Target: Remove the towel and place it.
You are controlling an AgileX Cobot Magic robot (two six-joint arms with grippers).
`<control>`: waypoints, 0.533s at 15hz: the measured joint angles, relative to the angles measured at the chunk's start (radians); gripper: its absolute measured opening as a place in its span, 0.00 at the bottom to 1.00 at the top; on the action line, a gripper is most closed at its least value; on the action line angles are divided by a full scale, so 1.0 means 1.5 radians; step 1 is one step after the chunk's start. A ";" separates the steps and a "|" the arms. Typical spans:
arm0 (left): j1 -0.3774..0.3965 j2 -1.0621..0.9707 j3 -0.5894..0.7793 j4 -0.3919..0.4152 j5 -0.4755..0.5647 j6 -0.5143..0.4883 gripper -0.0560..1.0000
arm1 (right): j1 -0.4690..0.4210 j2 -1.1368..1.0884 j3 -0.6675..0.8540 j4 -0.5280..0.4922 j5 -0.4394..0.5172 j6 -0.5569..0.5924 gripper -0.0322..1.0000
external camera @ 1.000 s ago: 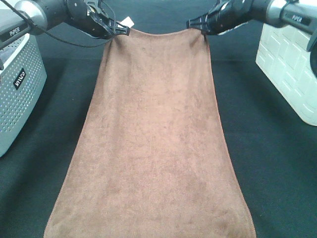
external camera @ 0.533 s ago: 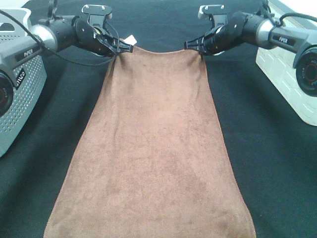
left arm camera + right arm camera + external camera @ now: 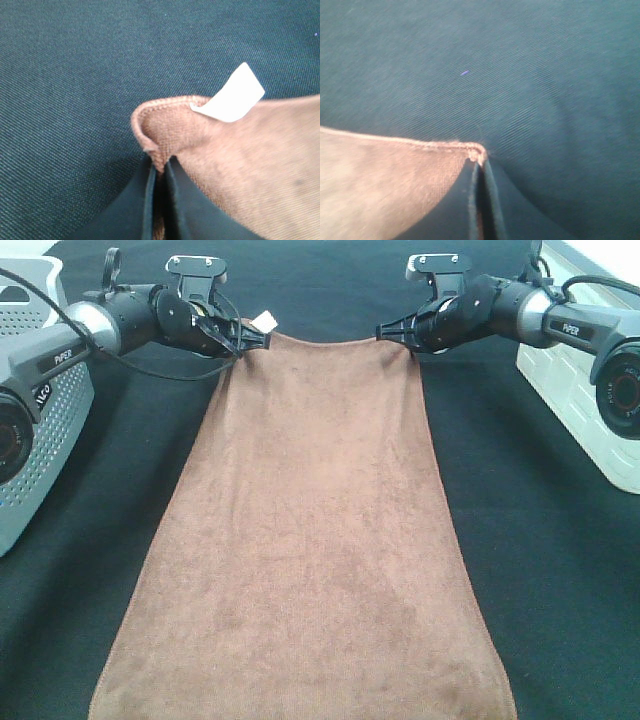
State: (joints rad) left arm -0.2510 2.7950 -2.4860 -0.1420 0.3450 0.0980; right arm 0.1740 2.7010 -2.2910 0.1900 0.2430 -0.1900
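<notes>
Basket (image 3: 40,440) in grey is sitting at the frame's left edge; left gripper (image 3: 252,337) is pinching the brown towel (image 3: 310,540) at its upper-left tagged corner, right gripper (image 3: 388,334) is clamping the upper-right corner, cloth spreading down the centre

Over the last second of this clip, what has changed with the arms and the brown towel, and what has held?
Both arms have lowered, so more of each shows. The left gripper and right gripper carried the towel far corners slightly down the overhead view. Nothing was released: both stay clamped on their corners, the white tag by the left one. The near hem, grey basket and white bin are unmoved.
</notes>
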 joint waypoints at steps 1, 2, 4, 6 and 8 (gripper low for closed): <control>0.000 0.003 0.000 -0.002 -0.009 0.000 0.10 | -0.001 0.000 0.000 0.001 -0.001 0.000 0.03; 0.000 0.008 0.000 -0.003 -0.014 0.000 0.12 | -0.001 0.000 0.000 0.001 -0.001 0.000 0.04; 0.000 0.019 0.000 -0.005 -0.021 0.000 0.25 | -0.003 0.000 0.000 0.001 -0.003 0.000 0.15; 0.000 0.023 0.000 -0.006 -0.041 0.000 0.54 | -0.009 0.000 0.000 0.010 -0.005 0.007 0.47; 0.000 0.023 0.000 -0.007 -0.068 0.000 0.67 | -0.017 0.000 0.000 0.013 -0.005 0.013 0.69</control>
State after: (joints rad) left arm -0.2510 2.8290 -2.4860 -0.1520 0.2430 0.0980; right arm 0.1480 2.7010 -2.2910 0.2090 0.2350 -0.1700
